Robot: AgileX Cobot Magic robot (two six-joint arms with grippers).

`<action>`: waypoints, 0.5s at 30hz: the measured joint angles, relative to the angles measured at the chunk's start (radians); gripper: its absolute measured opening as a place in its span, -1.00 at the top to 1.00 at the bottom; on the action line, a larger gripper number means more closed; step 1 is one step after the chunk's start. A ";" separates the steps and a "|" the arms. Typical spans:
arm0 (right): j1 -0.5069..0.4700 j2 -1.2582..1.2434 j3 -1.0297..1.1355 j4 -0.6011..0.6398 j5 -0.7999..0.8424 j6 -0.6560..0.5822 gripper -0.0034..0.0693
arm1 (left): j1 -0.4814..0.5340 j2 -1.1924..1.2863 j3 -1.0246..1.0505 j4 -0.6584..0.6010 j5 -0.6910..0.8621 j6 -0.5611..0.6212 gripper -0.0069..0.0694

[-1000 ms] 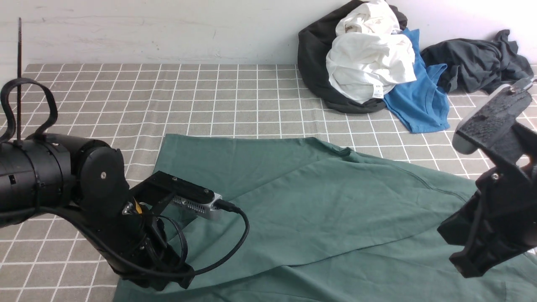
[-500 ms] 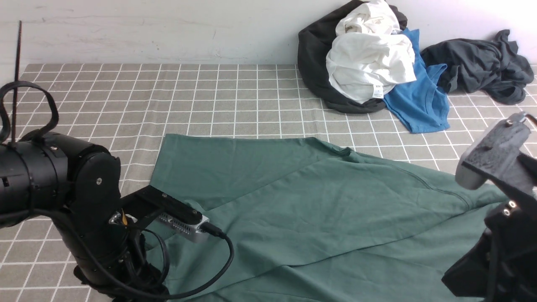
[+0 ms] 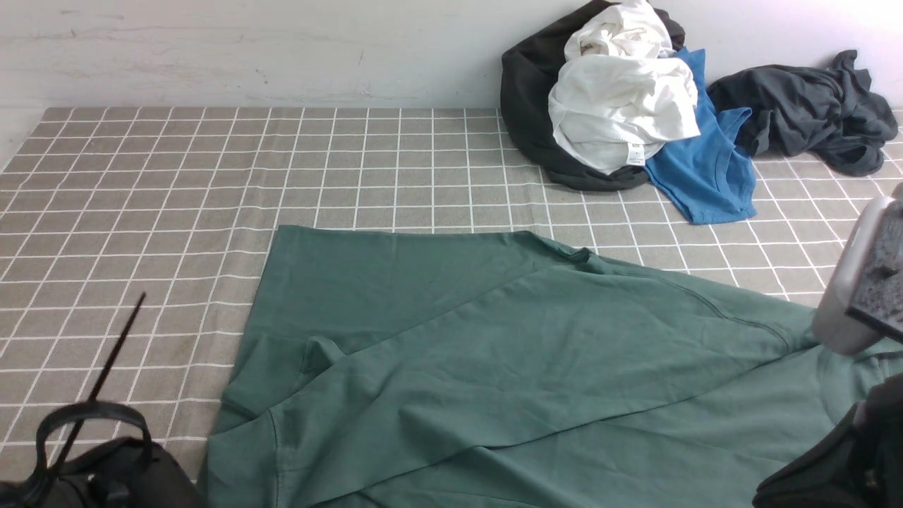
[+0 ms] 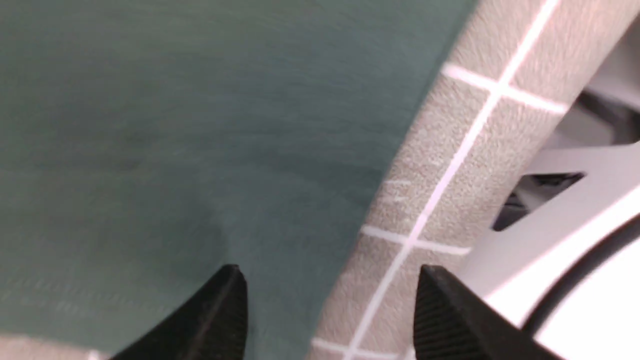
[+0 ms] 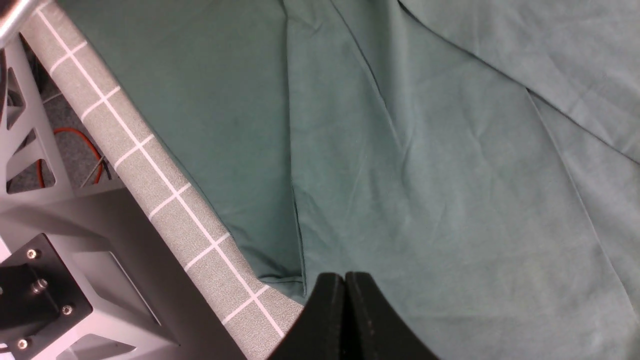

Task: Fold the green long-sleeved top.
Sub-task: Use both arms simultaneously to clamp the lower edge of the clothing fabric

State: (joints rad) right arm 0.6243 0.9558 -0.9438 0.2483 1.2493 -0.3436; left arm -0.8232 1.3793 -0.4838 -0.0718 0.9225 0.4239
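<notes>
The top (image 3: 494, 353) lay spread over the near half of the checked cloth (image 3: 211, 162), running off toward the near edge and the right side. It was not flat. A plain panel showed at the far left, and a second layer lay across it on a slant, its edge climbing from a small pucker near the left side toward the far right. A second long fold line crossed lower down.

Back by the wall on the right sat a heap of other clothes, well apart from the top. A white garment (image 3: 621, 106) sat on a black one (image 3: 529, 92), with a blue T-shirt (image 3: 705, 162) beside them and a grey garment (image 3: 804, 106) further right.

The left arm (image 3: 106, 466) was low in the near left corner, only its upper part in sight. The left gripper (image 4: 332, 305) had its jaws apart with nothing between them. One tip was over the green fabric and the other over the cloth beside the top's edge. I could not tell whether either touched.

The right arm (image 3: 861, 296) stood at the right edge. The right gripper (image 5: 345, 282) had its tips pressed together over the top, close to the table's near edge, with no fabric seen pinched.
</notes>
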 joint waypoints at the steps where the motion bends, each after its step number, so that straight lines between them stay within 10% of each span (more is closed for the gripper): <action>1: 0.000 0.000 0.000 0.000 0.000 -0.002 0.95 | -0.005 0.001 0.011 0.005 -0.024 0.003 -0.27; 15: 0.000 0.000 0.000 -0.002 0.000 -0.003 0.95 | -0.009 0.006 0.022 0.110 -0.138 -0.025 -0.27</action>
State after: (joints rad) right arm 0.6243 0.9558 -0.9438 0.2468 1.2493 -0.3468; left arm -0.8324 1.3857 -0.4623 0.0381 0.7841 0.3990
